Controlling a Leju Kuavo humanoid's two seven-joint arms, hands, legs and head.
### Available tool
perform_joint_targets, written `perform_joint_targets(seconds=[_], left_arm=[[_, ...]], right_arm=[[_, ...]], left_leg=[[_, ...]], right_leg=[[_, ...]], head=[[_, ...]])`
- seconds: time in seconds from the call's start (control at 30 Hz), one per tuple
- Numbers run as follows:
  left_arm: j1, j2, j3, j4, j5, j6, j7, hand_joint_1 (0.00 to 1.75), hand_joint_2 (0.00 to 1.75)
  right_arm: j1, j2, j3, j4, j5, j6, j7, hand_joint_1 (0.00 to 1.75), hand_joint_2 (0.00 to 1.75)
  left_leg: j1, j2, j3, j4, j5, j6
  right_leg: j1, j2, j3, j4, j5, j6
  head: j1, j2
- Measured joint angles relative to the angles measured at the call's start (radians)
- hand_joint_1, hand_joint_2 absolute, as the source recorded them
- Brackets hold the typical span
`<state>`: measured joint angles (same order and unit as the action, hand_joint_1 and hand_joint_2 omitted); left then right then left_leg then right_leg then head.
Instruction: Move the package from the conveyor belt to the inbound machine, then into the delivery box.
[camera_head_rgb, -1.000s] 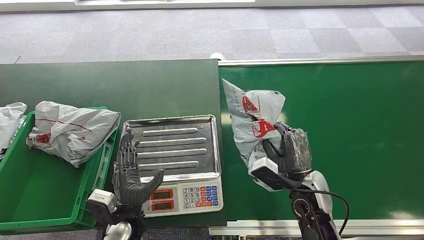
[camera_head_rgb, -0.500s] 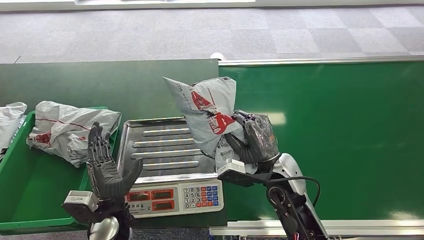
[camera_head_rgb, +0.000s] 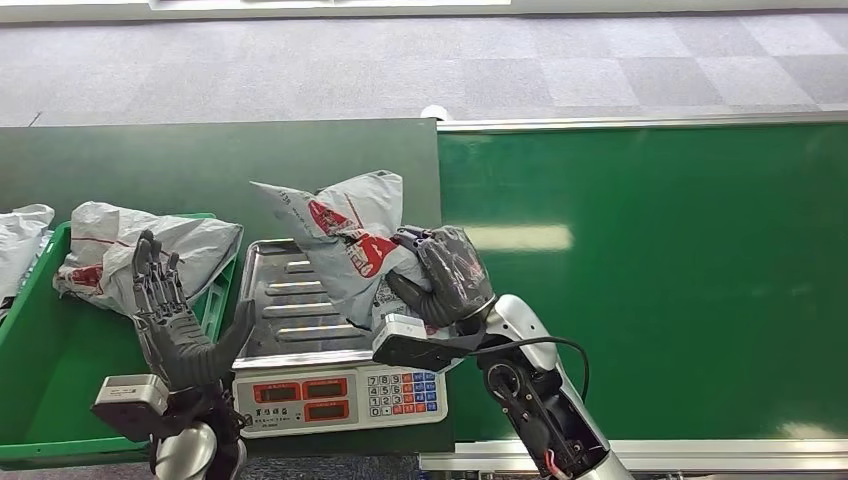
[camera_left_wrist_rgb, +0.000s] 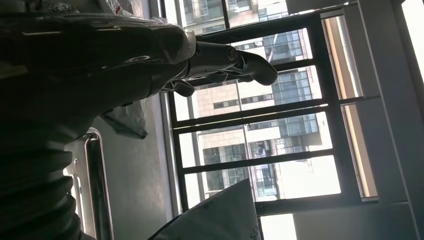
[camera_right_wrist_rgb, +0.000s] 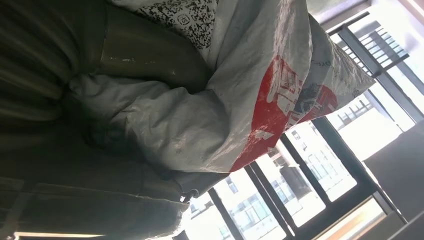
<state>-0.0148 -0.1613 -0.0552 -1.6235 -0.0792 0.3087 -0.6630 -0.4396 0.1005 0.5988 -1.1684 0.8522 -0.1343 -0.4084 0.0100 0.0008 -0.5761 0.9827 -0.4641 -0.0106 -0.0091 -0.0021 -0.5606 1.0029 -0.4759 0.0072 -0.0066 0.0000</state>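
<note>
Grey carpet tiles run behind a dark green surface that carries the scale and, at its left edge, a green box; the belt adjoins it on the right. Seen from the head, the right hand grips the package by its lower right end and holds it above the right half of the scale's steel tray, off the belt. The bag's long axis runs slantwise, from the gripped end up toward the far left corner of the surface, its free tip pointing that way and its red print facing up. The left hand stands raised and spread, holding nothing, just in front of the box's right wall, between box and scale. Another bag lies across the box's far rim.

From the left wrist, the left hand's fingers show apart against bright windows, with the tray's rim beside them.

From the right wrist, the right hand's thumb presses into the crumpled package, whose printed end points away from the palm.

I judge the first transfer nearly done: the bag is over the scale but not yet lying on it. Next it should be lowered flat onto the tray's middle, so no end overhangs, before the fingers release.
</note>
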Motion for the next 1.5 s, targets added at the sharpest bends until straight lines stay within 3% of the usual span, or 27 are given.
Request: perform_joint_targets(seconds=[0.07, 0.1, 0.3, 0.57, 0.8, 0.93, 1.17, 1.5], left_arm=[[-0.004, 0.0, 0.007, -0.002, -0.003, 0.0, 0.004, 0.0, 1.75], [-0.005, 0.0, 0.01, -0.003, -0.006, 0.0, 0.007, 0.0, 1.75], [-0.015, 0.0, 0.045, -0.012, -0.019, -0.012, 0.038, 0.0, 1.75], [-0.015, 0.001, 0.079, -0.012, -0.019, -0.032, 0.025, 0.0, 1.75], [-0.018, 0.008, 0.068, -0.01, -0.072, -0.063, 0.005, 0.0, 1.75], [-0.029, 0.019, 0.004, -0.004, -0.286, -0.073, 0.017, 0.0, 1.75], [-0.07, 0.038, -0.18, 0.018, -0.627, -0.116, 0.112, 0.0, 1.75], [-0.184, 0.058, -0.372, 0.133, -0.814, -0.206, 0.2, 0.0, 1.75]], right_arm=[[-0.006, 0.008, 0.008, 0.018, 0.001, 0.001, 0.006, 0.13, 1.75], [-0.011, 0.011, 0.012, 0.027, 0.004, 0.003, 0.014, 0.0, 1.75], [-0.026, 0.023, 0.012, 0.101, -0.002, 0.018, 0.072, 0.0, 1.75], [0.013, 0.006, -0.08, 0.201, -0.154, 0.041, -0.049, 0.0, 1.75], [0.099, -0.003, -0.2, 0.174, -0.265, 0.055, -0.127, 0.0, 1.75], [0.168, -0.01, -0.287, 0.072, -0.341, 0.1, -0.167, 0.0, 1.75], [0.273, -0.013, -0.384, -0.144, -0.425, 0.155, -0.187, 0.0, 1.75], [0.414, -0.013, -0.477, -0.336, -0.451, 0.168, -0.206, 0.0, 1.75]], left_leg=[[0.0, 0.0, 0.0, 0.0, 0.0, 0.0], [0.0, 0.0, 0.0, 0.0, 0.0, 0.0], [0.0, 0.0, 0.0, 0.0, 0.0, 0.0], [0.0, 0.0, 0.0, 0.0, 0.0, 0.0], [0.0, 0.0, 0.0, 0.0, 0.0, 0.0], [0.0, 0.0, 0.0, 0.0, 0.0, 0.0], [-0.001, -0.001, 0.0, 0.0, 0.0, 0.0], [0.0, 0.0, 0.001, 0.0, 0.0, 0.0]], right_leg=[[0.0, 0.0, 0.0, 0.0, 0.0, 0.0], [0.0, 0.0, 0.0, 0.0, 0.0, 0.0], [0.0, 0.0, 0.0, 0.0, 0.0, 0.0], [0.0, 0.0, 0.0, 0.0, 0.0, 0.0], [0.0, 0.0, -0.001, -0.001, 0.0, 0.0], [-0.001, 0.0, -0.001, -0.001, 0.0, 0.0], [-0.001, 0.0, -0.001, -0.001, 0.0, 0.0], [-0.001, 0.0, 0.0, -0.001, 0.0, 0.0]], head=[[0.0, 0.0], [0.0, 0.0], [0.0, 0.0], [0.0, 0.0], [0.0, 0.0], [0.0, 0.0], [0.0, 0.0], [0.0, 0.0]])
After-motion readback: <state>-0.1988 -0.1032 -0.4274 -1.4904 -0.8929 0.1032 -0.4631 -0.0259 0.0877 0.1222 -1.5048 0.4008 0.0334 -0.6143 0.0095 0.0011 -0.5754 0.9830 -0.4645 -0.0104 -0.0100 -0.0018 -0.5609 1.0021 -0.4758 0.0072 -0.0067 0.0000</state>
